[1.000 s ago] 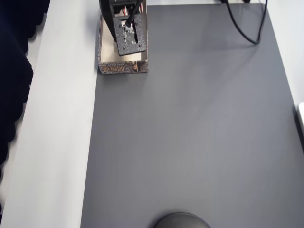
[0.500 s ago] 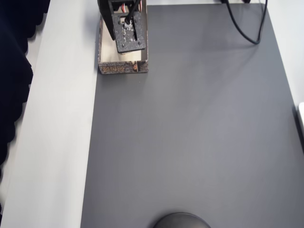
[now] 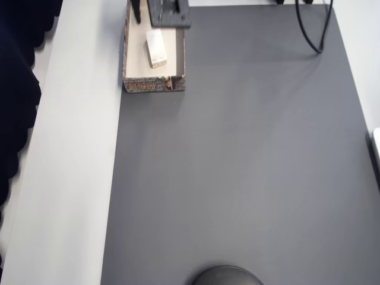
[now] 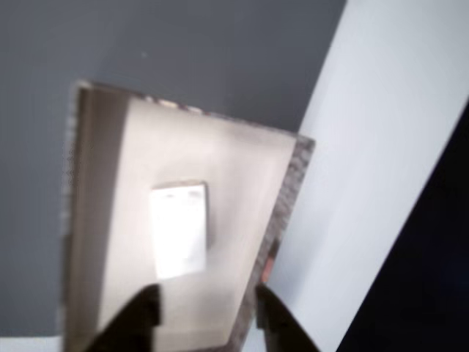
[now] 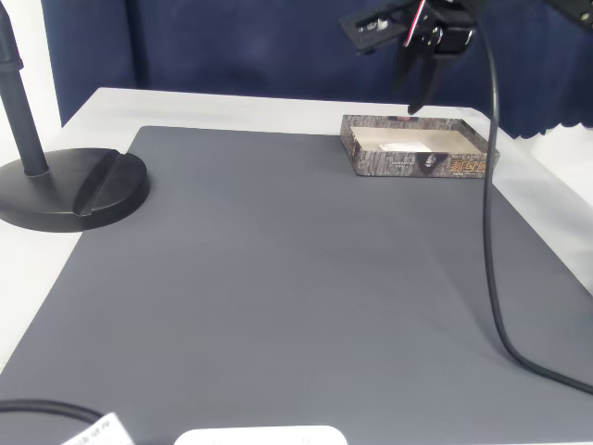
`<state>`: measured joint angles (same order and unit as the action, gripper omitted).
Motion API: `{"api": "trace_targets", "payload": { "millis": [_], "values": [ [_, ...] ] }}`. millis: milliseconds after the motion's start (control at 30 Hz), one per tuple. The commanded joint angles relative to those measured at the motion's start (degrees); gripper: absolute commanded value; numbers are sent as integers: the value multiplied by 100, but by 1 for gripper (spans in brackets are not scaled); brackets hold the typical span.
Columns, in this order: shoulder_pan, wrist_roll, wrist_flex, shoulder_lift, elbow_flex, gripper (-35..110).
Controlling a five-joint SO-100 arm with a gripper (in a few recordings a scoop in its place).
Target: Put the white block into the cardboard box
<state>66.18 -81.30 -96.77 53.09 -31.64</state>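
Observation:
The white block (image 3: 156, 48) lies flat on the cream floor of the cardboard box (image 3: 154, 85), free of any grip. The box stands at the mat's far left corner in the overhead view. My gripper (image 3: 153, 18) hangs above the box's far end, open and empty. In the wrist view the block (image 4: 179, 229) sits below and between my two dark fingertips, with the gripper (image 4: 205, 304) well above the box wall (image 4: 282, 205). From the fixed view the gripper (image 5: 417, 97) hovers clear over the box (image 5: 422, 162), and the block (image 5: 408, 148) shows inside it.
A dark grey mat (image 3: 237, 166) covers the table, with a white strip (image 3: 77, 148) on its left. A black stand base (image 5: 74, 185) sits at one end. A black cable (image 5: 491, 232) trails across the mat. A dark blue curtain (image 5: 232, 46) hangs behind.
My gripper has lifted and drawn back toward the picture's top edge. The white block, earlier hidden beneath it, now shows lying in the box.

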Motion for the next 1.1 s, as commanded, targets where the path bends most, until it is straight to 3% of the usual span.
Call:
{"api": "trace_targets", "payload": {
  "millis": [0,233,767,1067],
  "values": [
    [-220,483,18,1301,-536,9],
    [-958,2197,141,2795,-2355,-1],
    [-3551,5177,817,5933,-6267,-2],
    [-5361,6504,2215,7348,-8692,-2]
  ]
}}
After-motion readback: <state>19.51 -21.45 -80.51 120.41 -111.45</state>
